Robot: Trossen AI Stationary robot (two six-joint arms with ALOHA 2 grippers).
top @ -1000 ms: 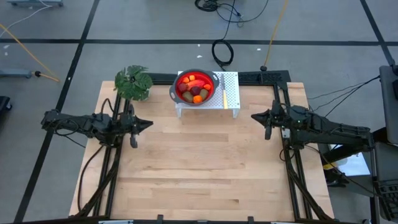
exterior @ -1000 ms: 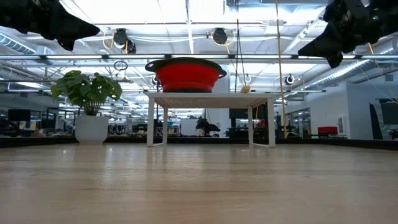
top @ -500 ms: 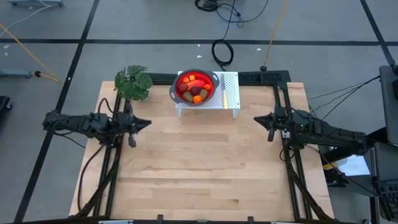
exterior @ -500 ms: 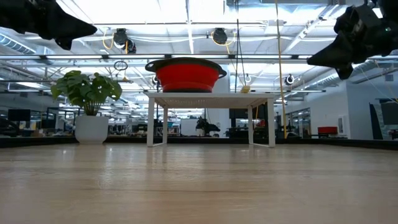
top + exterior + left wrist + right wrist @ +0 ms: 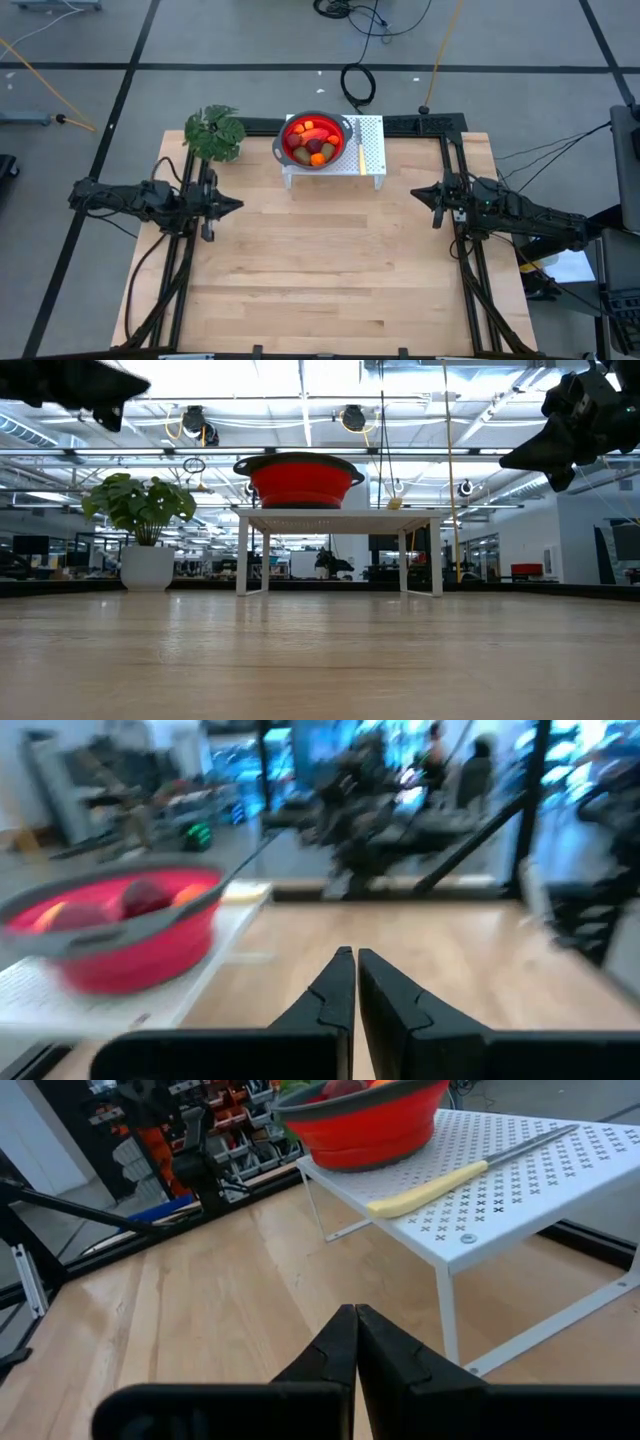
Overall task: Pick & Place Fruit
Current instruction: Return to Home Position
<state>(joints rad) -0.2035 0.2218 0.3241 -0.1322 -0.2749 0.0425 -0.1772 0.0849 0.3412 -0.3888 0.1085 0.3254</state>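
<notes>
1. Fruit (image 5: 313, 142) piled in red strainer bowl (image 5: 288, 133); bowl sits on white shelf (image 5: 372, 155) at back of worktop (image 5: 330, 270).
2. Yellow knife (image 5: 430, 1188) lies on shelf, just beside bowl.
3. L gripper (image 5: 238, 204): above worktop's left side, fingers together, holding nothing.
4. R gripper (image 5: 414, 193): above right side, fingers together, empty.
5. Both grippers apart from shelf; plant (image 5: 215, 132) at back-left corner.

Both the left arm (image 5: 130, 198) and the right arm (image 5: 520, 208) are matte black, built from slim links joined by bulkier housings. The left gripper (image 5: 354, 955) and right gripper (image 5: 354, 1310) look alike: two black fingers (image 5: 325, 1355) shaped as tapering wedges, notched in small steps along the inner edge, rising from a flat black crossbar (image 5: 220, 1410).
</notes>
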